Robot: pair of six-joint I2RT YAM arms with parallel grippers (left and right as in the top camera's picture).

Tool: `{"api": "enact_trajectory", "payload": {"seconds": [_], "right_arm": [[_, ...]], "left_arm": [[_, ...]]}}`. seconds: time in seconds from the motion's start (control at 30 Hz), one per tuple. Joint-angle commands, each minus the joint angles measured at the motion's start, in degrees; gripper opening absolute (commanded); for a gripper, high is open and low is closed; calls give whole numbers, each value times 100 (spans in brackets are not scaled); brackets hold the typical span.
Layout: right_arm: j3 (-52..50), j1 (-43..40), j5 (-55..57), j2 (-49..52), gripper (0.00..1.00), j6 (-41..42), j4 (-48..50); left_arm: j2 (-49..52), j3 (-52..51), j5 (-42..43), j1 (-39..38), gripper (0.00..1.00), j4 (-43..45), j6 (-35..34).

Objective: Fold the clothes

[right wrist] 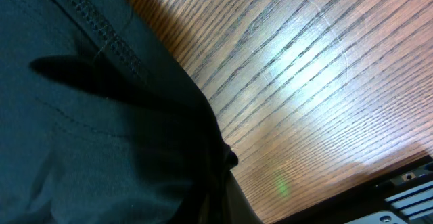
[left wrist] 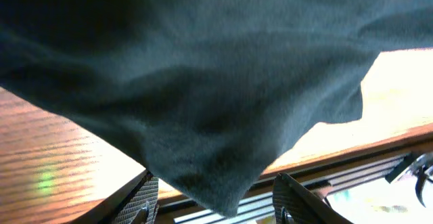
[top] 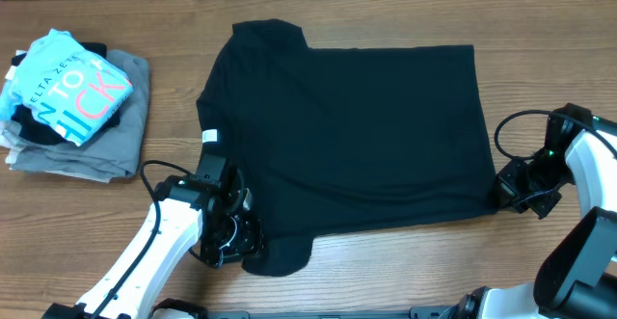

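At the far left of the wooden worktop (top: 174,30) sits a stack of folded clothes (top: 82,126), with a light blue shirt (top: 67,83) with printed lettering on top and a grey garment (top: 130,117) under it. Well apart from the stack, the black T-shirt (top: 357,136) lies spread flat across the middle, one sleeve reaching to the far left and the other to the near left. A small white label (top: 209,136) shows at its left edge.

The left tool (top: 231,232) is at the near-left sleeve. In the left wrist view its two fingers (left wrist: 139,200) stand spread wide, and a drooping fold of the dark cloth hangs down between them without being clamped.

The right tool (top: 513,189) sits at the shirt's near-right corner, touching the hem. The right wrist view shows the stitched hem and the cloth bunching towards the lower edge of the picture, and this tool is closed, pinching the cloth.
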Motion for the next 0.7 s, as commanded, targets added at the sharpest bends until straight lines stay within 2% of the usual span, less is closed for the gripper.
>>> {"api": "enact_trajectory", "payload": {"seconds": [0.0, 0.07, 0.1, 0.13, 0.17, 0.2, 0.3, 0.43, 0.5, 0.67], "right_arm": [[20, -48, 96, -160, 4, 57, 7], [20, -48, 96, -160, 4, 57, 4], [20, -48, 96, -160, 4, 57, 4], [20, -48, 96, -160, 4, 57, 4], [20, -48, 96, -160, 4, 57, 4], [22, -48, 96, -160, 4, 57, 4], [20, -48, 94, -160, 4, 57, 0], [20, -48, -39, -160, 4, 9, -11], [22, -46, -173, -160, 4, -7, 74], [20, -46, -455, -160, 4, -2, 468]], "left_arm": [[-50, -55, -267, -17, 58, 195, -496], [-50, -63, -282, -17, 57, 330, -702], [-50, -81, -280, -17, 52, 365, -802], [-50, -111, -275, -17, 40, 385, -859], [-50, -142, -275, -17, 14, 382, -857], [-50, -149, -223, -17, 4, 337, -855], [-68, -11, 72, 35, 4, 142, -610], [-122, 887, -232, 289, 4, -249, -94], [-120, 1399, -256, 437, 4, -192, 79], [-101, 1637, -509, 605, 4, 249, 44]]}}
